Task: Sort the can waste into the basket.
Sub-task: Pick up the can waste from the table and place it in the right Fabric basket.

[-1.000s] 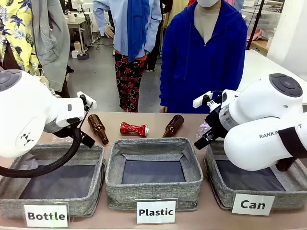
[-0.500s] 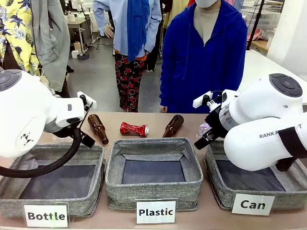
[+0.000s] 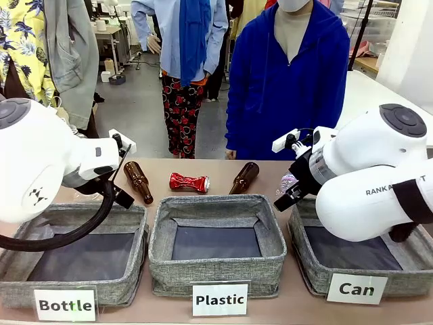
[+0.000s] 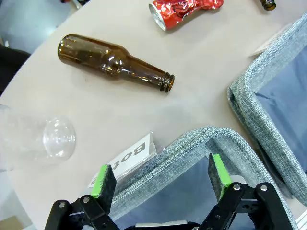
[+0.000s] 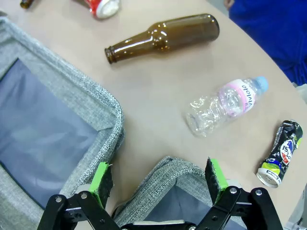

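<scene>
The red crushed can (image 3: pixel 189 182) lies at the table's far middle, between two brown bottles; it also shows as the red can (image 4: pixel 184 10) and the red can (image 5: pixel 101 5). The black-and-silver can (image 5: pixel 280 153) lies on the table to the right of the clear plastic bottle (image 5: pixel 225 105). The basket labelled "Can" (image 3: pixel 318 274) stands at the front right. My right gripper (image 5: pixel 157 176) hangs open and empty over that basket's far corner (image 5: pixel 168 170); it is also seen as the right gripper (image 3: pixel 284 200). My left gripper (image 4: pixel 160 172) is open and empty above the "Bottle" bin's corner (image 4: pixel 192 143).
One brown bottle (image 3: pixel 137 181) lies left of the red can, another brown bottle (image 3: pixel 244 177) to its right. The "Plastic" bin (image 3: pixel 216 271) and "Bottle" bin (image 3: pixel 128 284) stand along the front. A clear plastic container (image 4: pixel 43 141) lies near the left gripper. A person in blue (image 3: pixel 287 81) stands at the far side.
</scene>
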{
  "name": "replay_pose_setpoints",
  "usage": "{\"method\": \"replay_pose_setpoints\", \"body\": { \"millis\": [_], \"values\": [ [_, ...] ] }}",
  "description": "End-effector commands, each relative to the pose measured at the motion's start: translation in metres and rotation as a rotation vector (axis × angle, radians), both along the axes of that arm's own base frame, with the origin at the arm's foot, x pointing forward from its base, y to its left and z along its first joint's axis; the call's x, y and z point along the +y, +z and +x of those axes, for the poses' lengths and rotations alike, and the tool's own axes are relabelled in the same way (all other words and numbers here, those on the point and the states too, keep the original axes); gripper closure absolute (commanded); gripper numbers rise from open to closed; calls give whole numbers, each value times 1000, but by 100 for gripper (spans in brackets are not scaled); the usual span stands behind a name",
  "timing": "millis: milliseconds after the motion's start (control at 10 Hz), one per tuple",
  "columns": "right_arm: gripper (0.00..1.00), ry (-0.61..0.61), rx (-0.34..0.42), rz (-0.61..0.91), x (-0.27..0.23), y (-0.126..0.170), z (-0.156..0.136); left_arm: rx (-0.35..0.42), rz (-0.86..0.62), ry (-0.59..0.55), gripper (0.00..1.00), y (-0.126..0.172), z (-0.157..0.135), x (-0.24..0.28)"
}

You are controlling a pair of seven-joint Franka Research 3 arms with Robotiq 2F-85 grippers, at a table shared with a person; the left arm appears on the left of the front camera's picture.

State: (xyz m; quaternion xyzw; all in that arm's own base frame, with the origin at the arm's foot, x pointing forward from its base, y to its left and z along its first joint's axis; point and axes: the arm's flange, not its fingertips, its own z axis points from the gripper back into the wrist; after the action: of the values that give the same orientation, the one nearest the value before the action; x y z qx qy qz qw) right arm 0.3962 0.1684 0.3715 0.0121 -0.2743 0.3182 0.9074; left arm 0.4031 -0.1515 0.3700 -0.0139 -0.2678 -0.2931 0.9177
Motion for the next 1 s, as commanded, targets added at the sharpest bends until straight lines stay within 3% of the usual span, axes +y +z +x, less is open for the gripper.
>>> {"method": "replay_pose_setpoints", "body": {
  "millis": [0, 500, 700, 900],
  "values": [
    [0, -1, 0, 1, 0, 0, 0, 0, 0, 0, 0, 0, 0, 0],
    [0, -8, 1, 29, -4, 7, -5, 0, 0, 0, 0, 0, 0, 0],
    [0, -31, -2, 83, -22, 48, -25, 27, -96, -28, 0, 40, -19, 4],
    [0, -83, 125, 220, -39, 102, -49, 115, -221, 136, 0, 100, -49, -17]
  ]
}}
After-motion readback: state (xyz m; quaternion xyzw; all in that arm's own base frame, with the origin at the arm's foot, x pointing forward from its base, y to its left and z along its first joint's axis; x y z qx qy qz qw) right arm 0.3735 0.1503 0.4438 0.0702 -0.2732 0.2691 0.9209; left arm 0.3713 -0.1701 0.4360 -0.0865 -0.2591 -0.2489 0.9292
